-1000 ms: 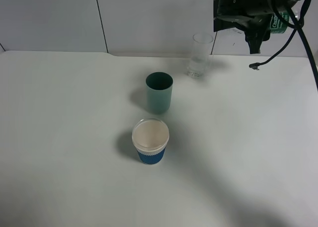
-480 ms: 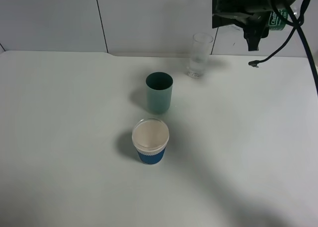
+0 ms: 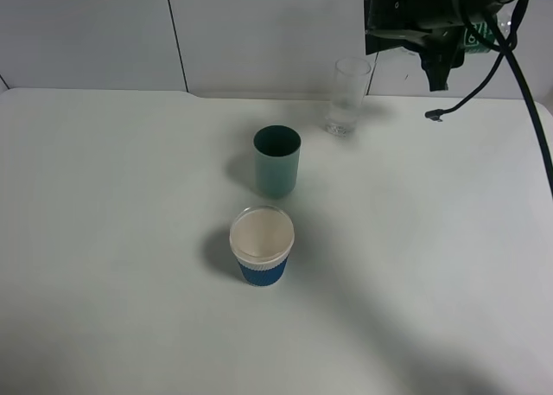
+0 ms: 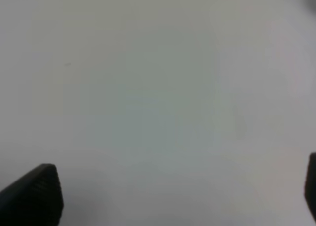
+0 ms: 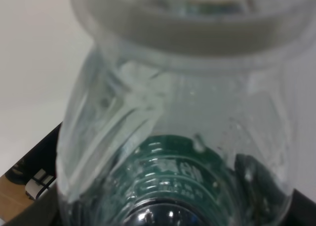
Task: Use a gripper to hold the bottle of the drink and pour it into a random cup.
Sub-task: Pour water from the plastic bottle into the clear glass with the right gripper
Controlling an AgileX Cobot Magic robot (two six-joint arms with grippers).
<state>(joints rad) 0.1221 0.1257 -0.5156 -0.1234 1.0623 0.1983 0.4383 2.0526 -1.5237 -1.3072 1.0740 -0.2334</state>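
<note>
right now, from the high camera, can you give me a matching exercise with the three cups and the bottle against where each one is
1 teal cup
2 blue paper cup
3 tall clear glass
4 bottle

a held in the air
b standing nearest the camera
c standing farthest back
d standing between the other two cups

Pairs: 1-d, 2-b, 3-c, 4-a
</note>
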